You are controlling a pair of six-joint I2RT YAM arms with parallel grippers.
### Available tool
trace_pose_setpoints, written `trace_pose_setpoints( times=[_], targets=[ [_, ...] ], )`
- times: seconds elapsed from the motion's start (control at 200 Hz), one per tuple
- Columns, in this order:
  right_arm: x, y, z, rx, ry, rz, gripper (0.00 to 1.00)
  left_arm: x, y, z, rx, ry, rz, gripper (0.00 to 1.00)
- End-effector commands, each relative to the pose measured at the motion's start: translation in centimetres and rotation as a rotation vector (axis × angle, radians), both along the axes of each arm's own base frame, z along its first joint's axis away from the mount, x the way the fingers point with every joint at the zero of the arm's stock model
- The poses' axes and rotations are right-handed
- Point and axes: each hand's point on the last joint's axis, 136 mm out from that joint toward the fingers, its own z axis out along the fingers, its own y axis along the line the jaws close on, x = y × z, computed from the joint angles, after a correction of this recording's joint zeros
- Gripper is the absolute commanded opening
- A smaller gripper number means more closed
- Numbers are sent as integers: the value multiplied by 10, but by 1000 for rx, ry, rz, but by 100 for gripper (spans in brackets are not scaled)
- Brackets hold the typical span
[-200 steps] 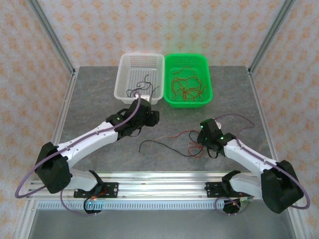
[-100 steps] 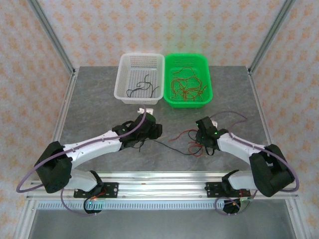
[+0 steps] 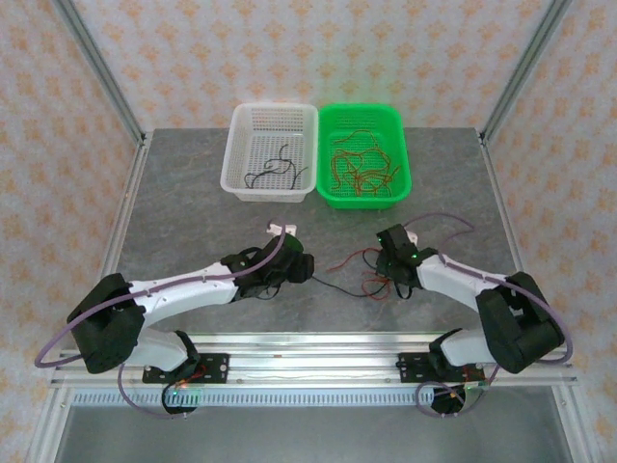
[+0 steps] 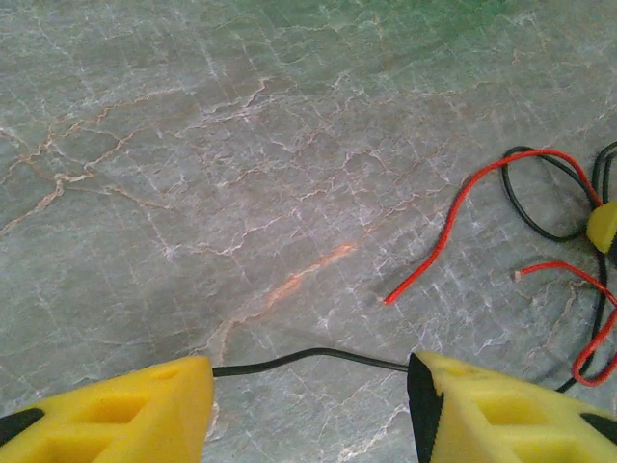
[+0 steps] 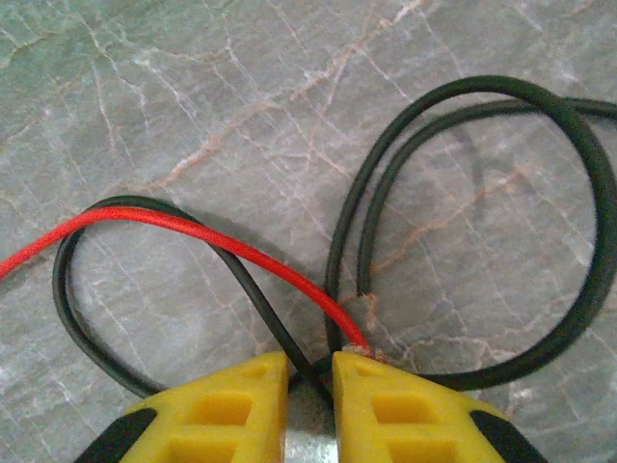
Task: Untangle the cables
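Snagging is the chief risk. The right claw (image 5: 310, 368) has its yellow moulded-plastic fingers (image 5: 231, 400) pressed almost together on a thin black insulated wire (image 5: 62, 265). A thin red insulated wire (image 5: 193, 230) crosses that wire right at the tips. A pull from here would likely drag both strands and cinch the loops ahead of the tips instead of opening them.

The left claw (image 4: 310, 384) stands open, with a hair-thin black strand (image 4: 308, 356) lying flat between its fingers. If it closes too high, the strand could slide out beneath the pads. I cannot tell whether this is the same wire the right claw pinches. If it is, hauling the two claws apart would tighten the knot.

The loose cables (image 3: 371, 280) lie between the two claws, bunched nearest the right one. They are smooth, glossy, round in section and springy, holding curls, with cut ends showing.

The grey stone-look tabletop (image 4: 193, 145) is matte, with pale veins and a rusty streak. Far beyond the left claw sits a white perforated plastic basket (image 3: 267, 193) holding black wires. Beyond the right claw, a green perforated plastic basket (image 3: 364, 201) holds red ones.
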Motion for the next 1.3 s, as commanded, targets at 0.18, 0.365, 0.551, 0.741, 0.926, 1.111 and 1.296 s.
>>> trace_pose_setpoints(
  times=[0.18, 0.365, 0.551, 0.741, 0.926, 1.111, 1.296],
  targets=[
    [1, 4, -7, 2, 23, 30, 8, 2, -2, -3, -1, -9, 20, 56],
    [-3, 11, -6, 38, 33, 62, 0, 2, 0, -2, 7, -14, 23, 56],
    [1, 22, 27, 118, -35, 88, 0, 2, 5, 4, 13, -30, 32, 56],
    [11, 35, 99, 238, -198, 108, 0, 2, 5, 16, -5, -59, 22, 56],
    [12, 46, 154, 342, -319, 147, 0, 0, -1, 27, -34, -85, 1, 56],
    [12, 58, 199, 441, -425, 196, 0, -4, -4, 38, -37, -125, -24, 56],
    [11, 71, 231, 516, -450, 242, 0, -7, -3, 53, -67, -167, -36, 57]
  ],
)
